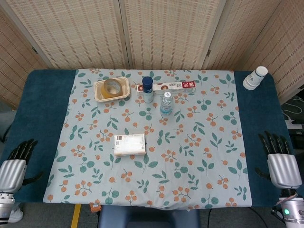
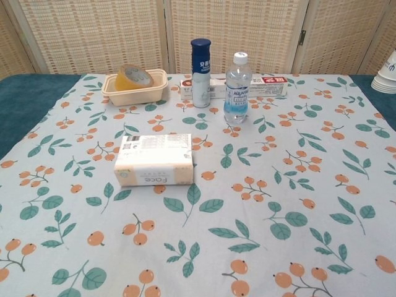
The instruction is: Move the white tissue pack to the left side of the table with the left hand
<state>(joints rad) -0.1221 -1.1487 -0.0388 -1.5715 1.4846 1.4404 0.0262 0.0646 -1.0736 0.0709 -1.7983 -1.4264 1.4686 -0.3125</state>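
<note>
A: Item one, the white tissue pack (image 1: 129, 145): where does it lie?
B: Flat on the patterned cloth (image 1: 204, 142), a little left of the worktop's (image 1: 38, 104) middle and toward the near side. Nothing touches it. The chest view shows printed lettering on its near face.

A: Left robot hand (image 1: 14, 166)?
B: At the near left corner, over the bare blue surface, well apart from the pack. Fingers extended and spread, holding nothing.

A: Right robot hand (image 1: 281, 164)?
B: At the near right edge, likewise spread, with dark fingers pointing away and nothing in its hold. Neither hand shows in the chest view.

A: Other stock on the cloth?
B: Far left of centre, a beige tray (image 1: 112, 89) with a roll of tape (image 1: 112, 87) inside. Just right of it, an upright blue-capped can (image 1: 148, 89). Behind the can, a long red-and-white box (image 1: 171, 86) lying along the far side. A clear water bottle (image 1: 165, 103) stands just near of the box, beside the can.

A: Anything off the cloth?
B: A stack of white paper cups (image 1: 255, 78) at the far right corner, on the blue surface.
</note>
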